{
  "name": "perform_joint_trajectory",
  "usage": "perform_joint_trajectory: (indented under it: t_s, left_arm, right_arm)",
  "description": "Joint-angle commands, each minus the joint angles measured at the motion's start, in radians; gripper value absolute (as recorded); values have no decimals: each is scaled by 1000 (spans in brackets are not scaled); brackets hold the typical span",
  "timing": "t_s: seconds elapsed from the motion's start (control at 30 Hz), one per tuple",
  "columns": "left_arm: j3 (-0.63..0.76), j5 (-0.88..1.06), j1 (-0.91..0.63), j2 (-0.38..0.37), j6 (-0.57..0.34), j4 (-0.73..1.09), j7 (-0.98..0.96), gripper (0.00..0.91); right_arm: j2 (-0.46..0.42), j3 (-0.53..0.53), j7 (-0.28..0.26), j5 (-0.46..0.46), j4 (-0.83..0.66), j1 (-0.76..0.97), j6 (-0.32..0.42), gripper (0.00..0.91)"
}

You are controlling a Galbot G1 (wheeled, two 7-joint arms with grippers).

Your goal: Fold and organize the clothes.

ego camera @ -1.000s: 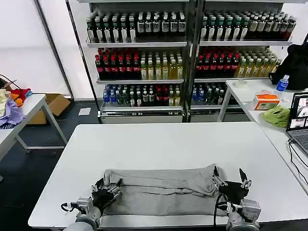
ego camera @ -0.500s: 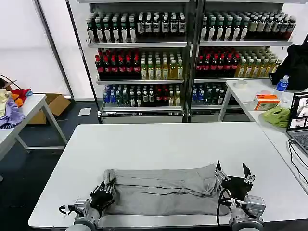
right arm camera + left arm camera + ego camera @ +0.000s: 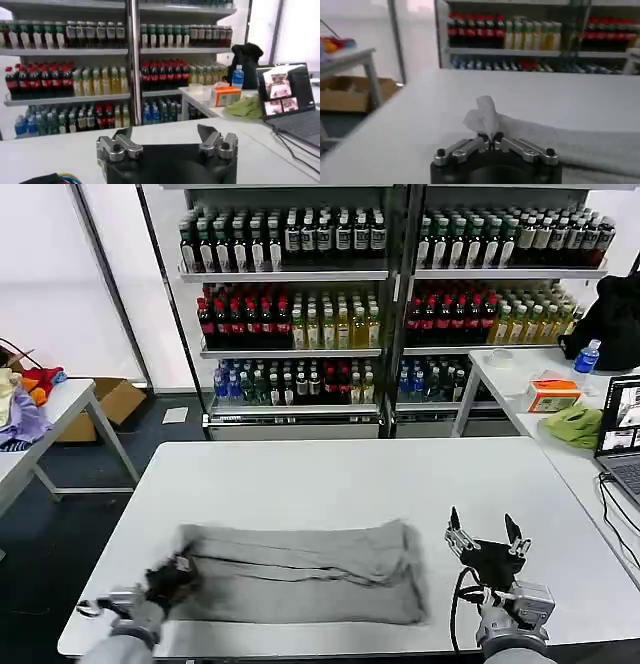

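Main risk: the left tool (image 3: pixel 491 137) is pinching only a small tuft of the shirt (image 3: pixel 300 574), jaws closed on it near the table's (image 3: pixel 330 474) front-left corner. We're thinking a thin bite like that could slip out under a sideways pull, and the folded layers could drag unevenly and open up. The corner is close too, so fabric could spill over the front edge.

The right tool (image 3: pixel 486 536) is hovering with jaws spread and holding nothing, near the front-right part of the table, just beside the shirt's right end, not touching it.

The shirt is lying as a long folded band along the front edge, stretching from the left tool toward the right one.
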Motion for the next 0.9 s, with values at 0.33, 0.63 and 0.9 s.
perform_joint_trajectory:
  t_s: [0.33,0.63,0.9]
  left_arm:
    - [-346,3,4,325,17,37,37,0]
    - [47,82,-6,102,67,-123,13,0]
    - [314,114,-90,-39,133,-122,-34,0]
  right_arm:
    - [9,-9,3,9,-2,11,1,907]
    - [4,22,2,7,16,-45,14,907]
    - [22,69,1,1,57,-90,13,907]
